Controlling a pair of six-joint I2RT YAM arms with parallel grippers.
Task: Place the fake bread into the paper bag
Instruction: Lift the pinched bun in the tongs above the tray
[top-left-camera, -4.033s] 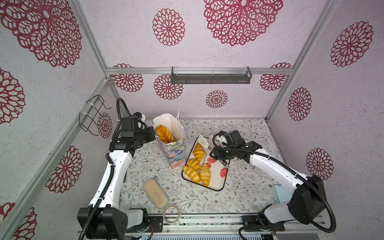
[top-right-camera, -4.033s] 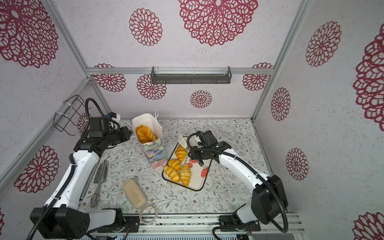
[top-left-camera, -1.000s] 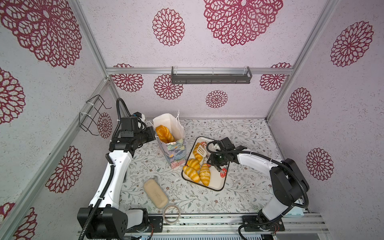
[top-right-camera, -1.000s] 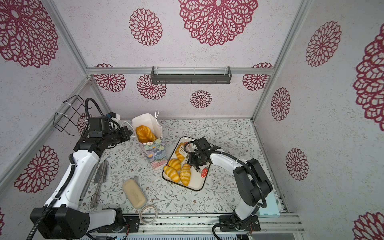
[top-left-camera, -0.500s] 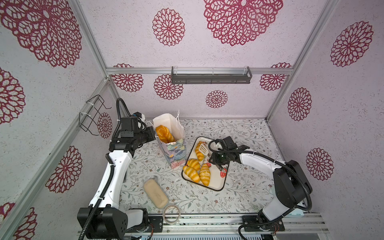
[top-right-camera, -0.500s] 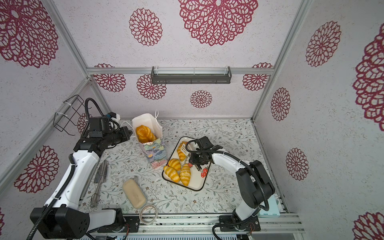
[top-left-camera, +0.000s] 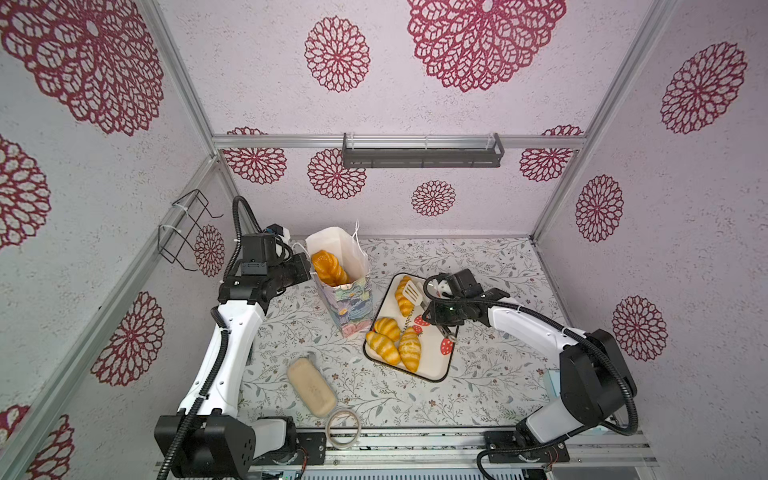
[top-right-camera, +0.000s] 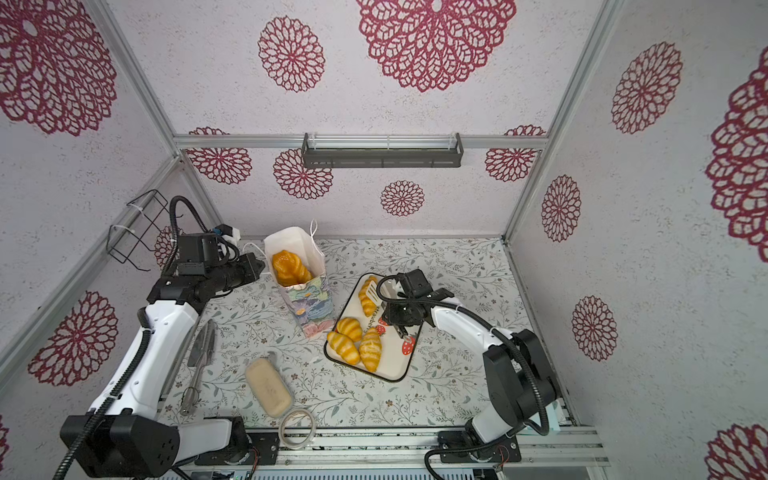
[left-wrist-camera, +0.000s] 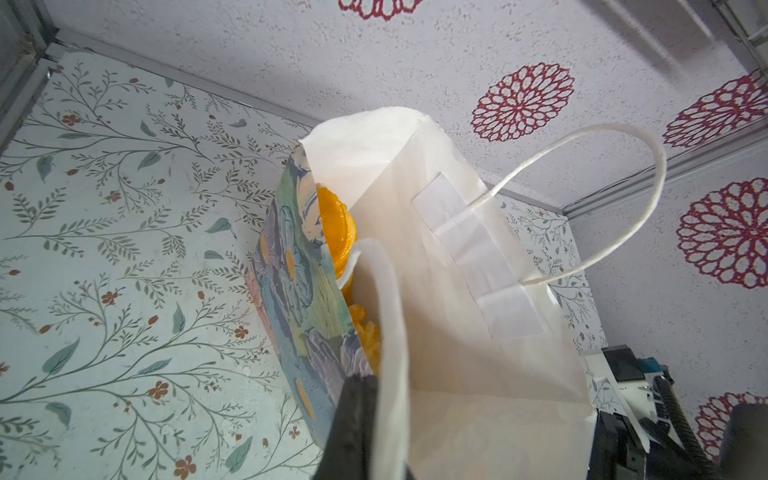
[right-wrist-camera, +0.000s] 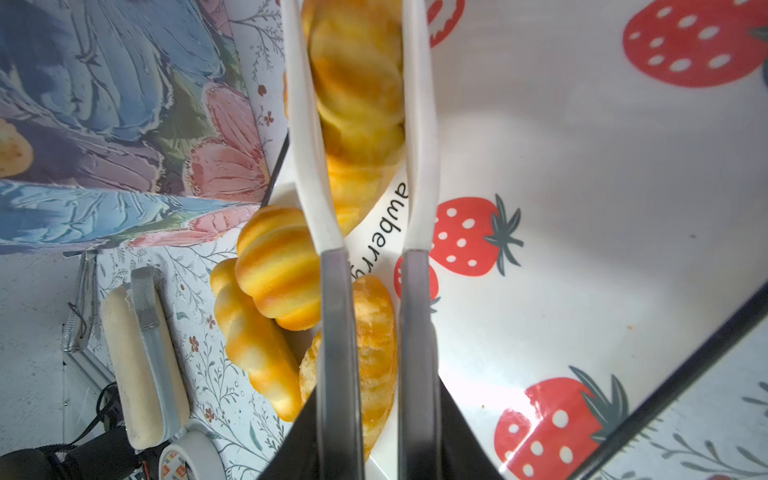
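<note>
The paper bag (top-left-camera: 347, 307) (top-right-camera: 311, 301) stands upright left of the tray, with a braided loaf (top-left-camera: 329, 268) (top-right-camera: 289, 266) inside. My left gripper (top-left-camera: 308, 266) (top-right-camera: 262, 266) (left-wrist-camera: 365, 415) is shut on the bag's (left-wrist-camera: 457, 332) near rim. My right gripper (top-left-camera: 434, 316) (top-right-camera: 395, 313) (right-wrist-camera: 378, 449) is shut on white-tipped tongs (top-left-camera: 411, 292) (right-wrist-camera: 338, 332). The tong tips flank a croissant (top-left-camera: 402, 299) (top-right-camera: 368, 300) (right-wrist-camera: 357, 83) at the tray's far end. Whether it is lifted I cannot tell. Three more croissants (top-left-camera: 388, 347) (top-right-camera: 353, 345) (right-wrist-camera: 270, 270) lie together on the strawberry tray (top-left-camera: 436, 365) (top-right-camera: 395, 368).
A pale beige block (top-left-camera: 311, 386) (top-right-camera: 268, 386) and a tape roll (top-left-camera: 343, 422) lie near the front edge. Metal utensils (top-right-camera: 202, 345) rest by the left arm. A wire rack (top-left-camera: 183, 230) hangs on the left wall, a dark shelf (top-left-camera: 422, 156) on the back wall.
Over four seconds my right arm came down over the tray with the tongs around the far croissant; in the last second it shifted only slightly. The left arm and bag stayed put.
</note>
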